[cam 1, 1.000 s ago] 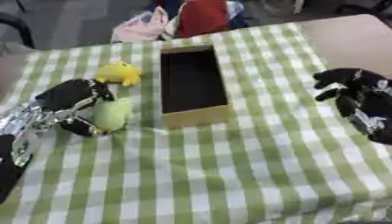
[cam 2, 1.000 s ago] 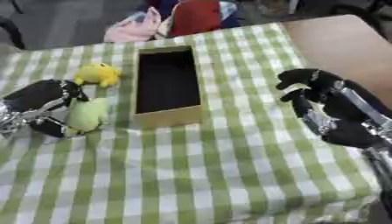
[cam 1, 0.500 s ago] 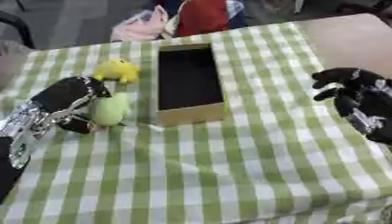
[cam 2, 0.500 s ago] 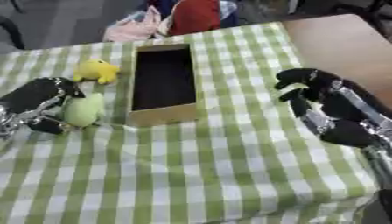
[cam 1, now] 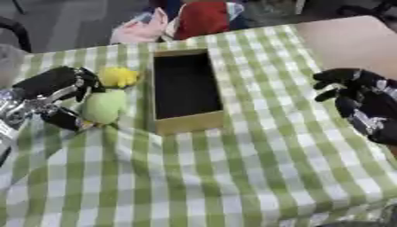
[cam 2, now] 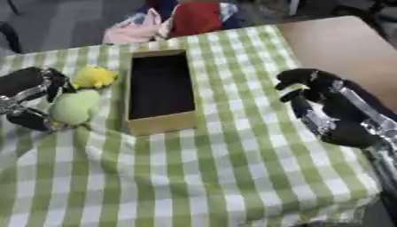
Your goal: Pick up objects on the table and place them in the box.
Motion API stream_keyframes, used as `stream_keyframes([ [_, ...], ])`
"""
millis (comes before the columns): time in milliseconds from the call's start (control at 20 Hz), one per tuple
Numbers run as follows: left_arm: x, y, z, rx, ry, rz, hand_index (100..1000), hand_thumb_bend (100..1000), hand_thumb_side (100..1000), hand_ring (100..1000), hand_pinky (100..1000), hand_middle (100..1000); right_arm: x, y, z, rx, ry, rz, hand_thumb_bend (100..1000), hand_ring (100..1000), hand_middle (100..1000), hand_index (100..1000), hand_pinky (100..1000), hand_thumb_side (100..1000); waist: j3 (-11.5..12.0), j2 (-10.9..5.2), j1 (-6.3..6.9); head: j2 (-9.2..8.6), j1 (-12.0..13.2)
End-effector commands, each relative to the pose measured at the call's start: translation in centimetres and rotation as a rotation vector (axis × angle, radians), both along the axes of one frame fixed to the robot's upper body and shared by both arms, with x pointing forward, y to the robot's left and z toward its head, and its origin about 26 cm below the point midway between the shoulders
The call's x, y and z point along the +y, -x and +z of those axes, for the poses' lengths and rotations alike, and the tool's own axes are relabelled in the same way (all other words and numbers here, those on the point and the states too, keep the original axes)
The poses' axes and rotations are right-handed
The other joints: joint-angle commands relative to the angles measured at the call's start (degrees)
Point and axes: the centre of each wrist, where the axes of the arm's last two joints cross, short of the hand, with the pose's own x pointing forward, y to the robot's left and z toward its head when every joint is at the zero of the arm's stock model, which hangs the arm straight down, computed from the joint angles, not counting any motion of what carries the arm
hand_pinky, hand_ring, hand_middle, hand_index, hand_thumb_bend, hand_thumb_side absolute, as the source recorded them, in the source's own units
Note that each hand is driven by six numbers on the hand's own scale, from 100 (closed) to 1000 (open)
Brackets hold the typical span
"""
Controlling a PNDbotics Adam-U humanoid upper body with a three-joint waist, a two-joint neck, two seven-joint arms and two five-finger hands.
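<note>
The left hand (cam 1: 54, 95) curls around the pale green toy (cam 1: 103, 105) left of the box (cam 1: 184, 91), to lift it in. The right hand (cam 2: 329, 106) idles right of the box (fingers curled, holding nothing).

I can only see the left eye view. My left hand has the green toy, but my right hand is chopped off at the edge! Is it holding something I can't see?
Observer: No. The right eye view shows the whole right hand, fingers curled, with nothing in it.
Operator: What's behind it?
Observer: Its silver wrist, running down toward the lower right corner.
Operator: Is it over the box?
Observer: No. The whole hand hangs to the right of the box, over the checked cloth.
</note>
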Motion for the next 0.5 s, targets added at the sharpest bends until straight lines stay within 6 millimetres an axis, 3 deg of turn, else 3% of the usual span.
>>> stream_keyframes([
  [50, 0.2, 0.5, 3.2, -0.011, 0.027, -0.021, 529, 100, 119, 364, 467, 365, -0.3, -0.1, 0.8, -0.02, 0.019, 0.001, 100, 932, 714, 870, 728, 419, -0.2, -1.08, -0.13, -0.44, -0.2],
  [300, -0.1, 0.5, 3.9, 0.022, 0.066, -0.032, 522, 125, 102, 357, 461, 356, -0.3, -0.1, 0.8, -0.021, 0.018, 0.002, 100, 932, 714, 870, 728, 421, -0.5, -1.16, -0.18, -0.5, -0.4],
  [500, -0.7, 0.2, 4.4, 0.024, 0.105, -0.039, 527, 145, 154, 361, 465, 361, -0.3, -0.1, 0.8, -0.022, 0.018, 0.004, 100, 932, 714, 870, 728, 420, -0.8, -1.21, -0.24, -0.47, -0.4],
])
